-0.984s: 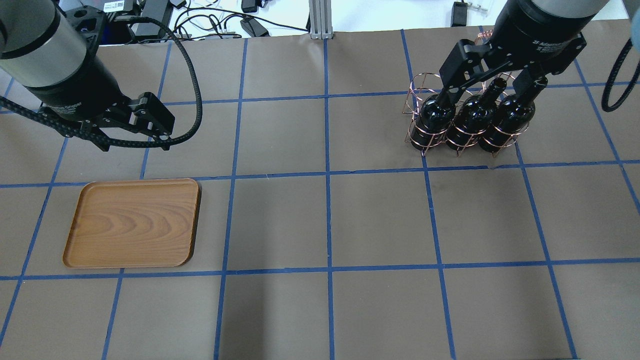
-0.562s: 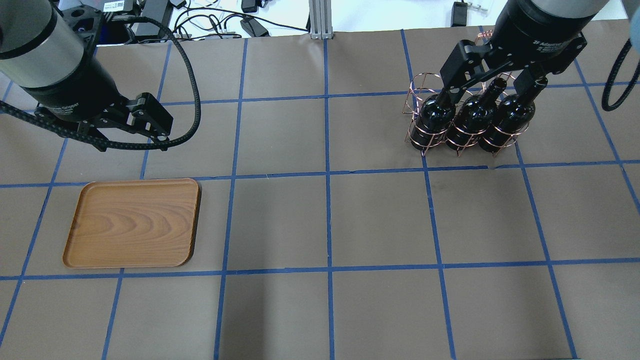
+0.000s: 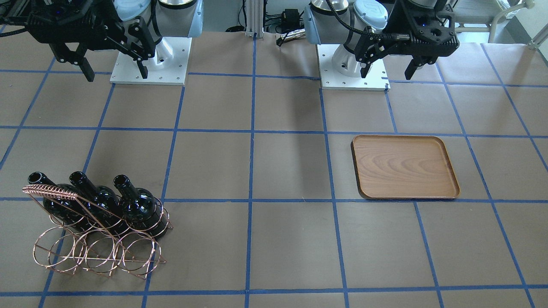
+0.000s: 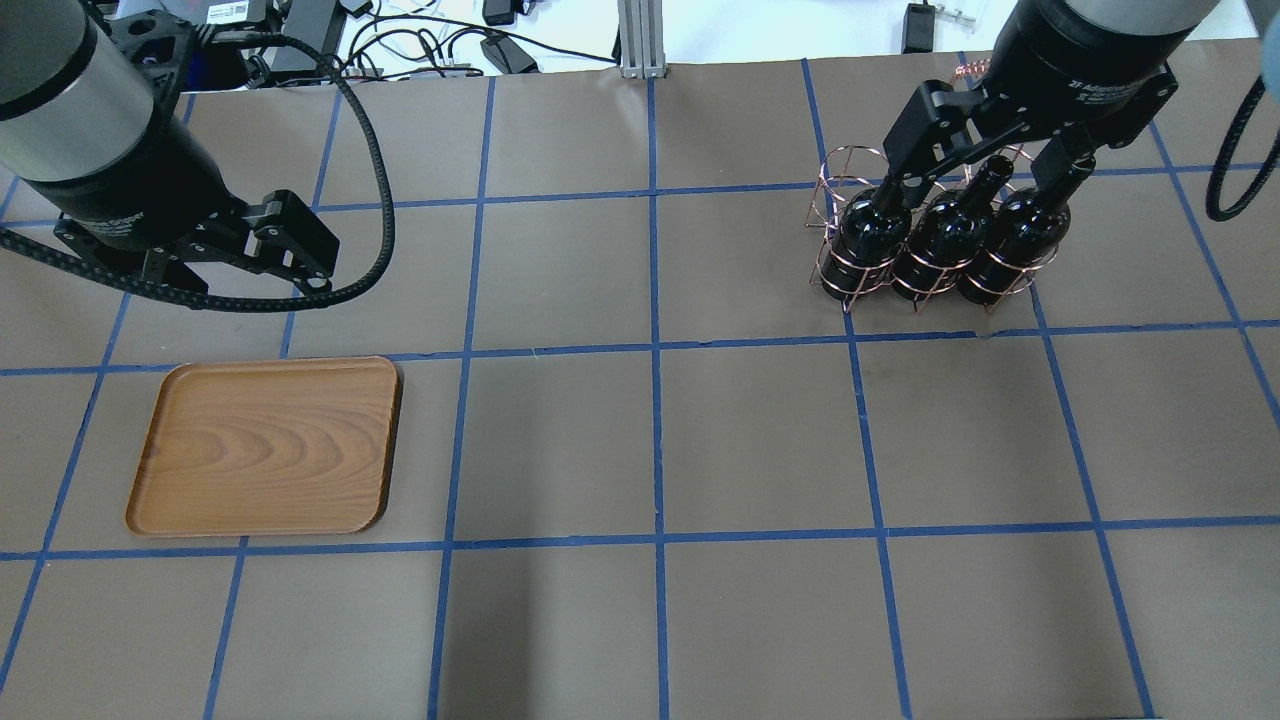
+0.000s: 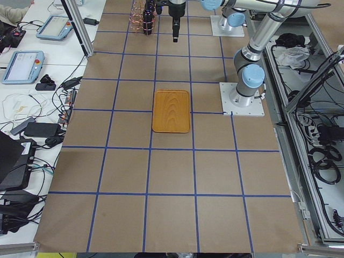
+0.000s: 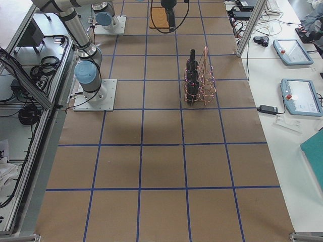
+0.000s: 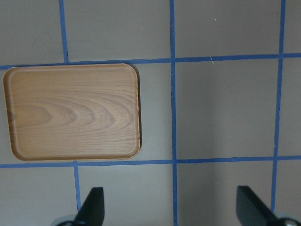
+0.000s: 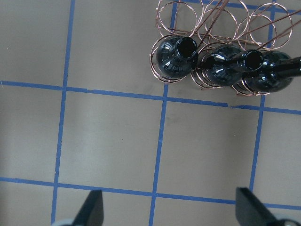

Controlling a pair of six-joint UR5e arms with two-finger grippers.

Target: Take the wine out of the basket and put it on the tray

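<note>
Three dark wine bottles (image 4: pixel 865 232) (image 4: pixel 935 240) (image 4: pixel 1010 245) lie slanted in the copper wire basket (image 4: pixel 838 178) at the far right, necks pointing away; they also show in the front view (image 3: pixel 139 205) and the right wrist view (image 8: pixel 174 59). The brown wood tray (image 4: pixel 265 445) lies empty at the near left and shows in the left wrist view (image 7: pixel 73 113). My right gripper (image 4: pixel 985 170) (image 3: pixel 115 70) hangs open, high above the table on the near side of the bottles, holding nothing. My left gripper (image 4: pixel 250 262) (image 3: pixel 387 70) is open and empty, above the table on the near side of the tray.
Brown paper with blue tape grid lines covers the table (image 4: pixel 660 440). The arm bases (image 3: pixel 150 60) stand at the robot's edge. Cables and an aluminium post (image 4: pixel 635 40) lie past the far edge. Empty rings of the basket (image 3: pixel 98 256) face the operators' side.
My left arm has drifted slightly to the left in the overhead view. The right gripper, the bottles and the tray have stayed where they were.
</note>
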